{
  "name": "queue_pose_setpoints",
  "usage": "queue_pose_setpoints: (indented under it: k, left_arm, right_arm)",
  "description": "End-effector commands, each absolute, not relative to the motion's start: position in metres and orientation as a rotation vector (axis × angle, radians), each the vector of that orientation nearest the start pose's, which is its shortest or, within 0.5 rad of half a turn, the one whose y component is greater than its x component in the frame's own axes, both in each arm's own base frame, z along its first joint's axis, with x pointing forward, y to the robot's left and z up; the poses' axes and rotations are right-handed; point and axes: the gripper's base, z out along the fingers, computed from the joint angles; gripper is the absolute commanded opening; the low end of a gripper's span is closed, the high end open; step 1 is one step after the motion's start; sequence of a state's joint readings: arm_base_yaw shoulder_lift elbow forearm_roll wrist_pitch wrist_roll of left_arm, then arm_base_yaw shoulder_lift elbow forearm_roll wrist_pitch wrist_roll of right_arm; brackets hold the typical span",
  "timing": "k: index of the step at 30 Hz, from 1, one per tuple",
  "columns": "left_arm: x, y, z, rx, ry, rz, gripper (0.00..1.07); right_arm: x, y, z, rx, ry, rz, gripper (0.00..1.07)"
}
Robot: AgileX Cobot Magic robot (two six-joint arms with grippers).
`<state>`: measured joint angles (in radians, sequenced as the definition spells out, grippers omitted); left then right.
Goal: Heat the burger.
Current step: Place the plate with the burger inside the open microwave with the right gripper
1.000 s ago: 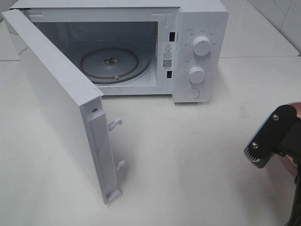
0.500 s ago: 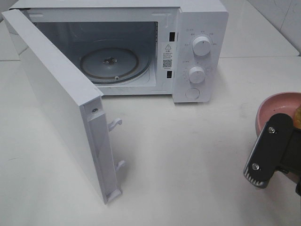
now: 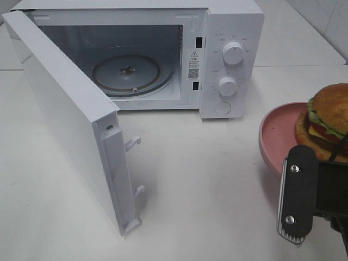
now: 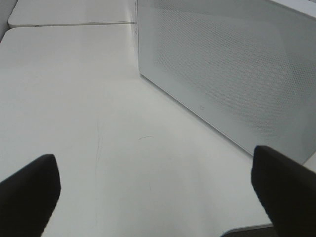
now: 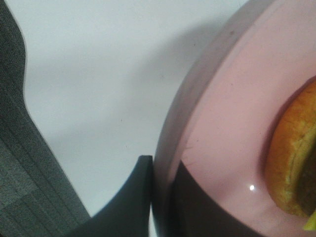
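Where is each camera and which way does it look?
Exterior high: up high, looking down on the open microwave and the burger on the pink plate; right gripper shows.
Left wrist: on the left arm, facing table and microwave's dotted panel; open left gripper shows.
Right wrist: on the right arm, close on the plate rim its fingers pinch.
Shared: the first and last both show plate and burger.

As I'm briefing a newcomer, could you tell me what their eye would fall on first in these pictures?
First the white microwave at the back, its door swung wide to the left, showing the glass turntable inside. Then the burger on a pink plate at the right edge, with the right hand shut on the plate's rim.
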<state>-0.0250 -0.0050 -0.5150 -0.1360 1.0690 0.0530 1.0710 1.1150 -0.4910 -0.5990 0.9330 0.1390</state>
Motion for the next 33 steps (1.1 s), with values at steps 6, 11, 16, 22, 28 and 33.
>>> queue_pose_setpoints:
  k: [6,11,16,22,28,33]
  left_arm:
    - [-0.011,-0.01,0.281,0.083,2.007,-0.141,0.98]
    - [-0.011,-0.01,0.281,0.083,2.007,-0.141,0.98]
    - [-0.011,-0.01,0.281,0.083,2.007,-0.141,0.98]
    - [-0.011,-0.01,0.281,0.083,2.007,-0.141,0.98]
    - [-0.011,-0.01,0.281,0.083,2.007,-0.141,0.98]
    - [-0.011,-0.01,0.281,0.083,2.007,-0.141,0.98]
  right_arm:
    - [0.113,0.118,0.208,-1.787,1.998,-0.537,0.0]
    - [0.114,0.121,0.208,-1.873,1.915,-0.538,0.0]
    - [0.114,0.123,0.208,-1.957,1.821,-0.537,0.0]
    - [0.115,0.126,0.209,-2.002,1.744,-0.517,0.0]
    - [0.122,0.125,0.209,-2.037,1.68,-0.492,0.0]
    - [0.13,0.124,0.21,-2.076,1.591,-0.477,0.0]
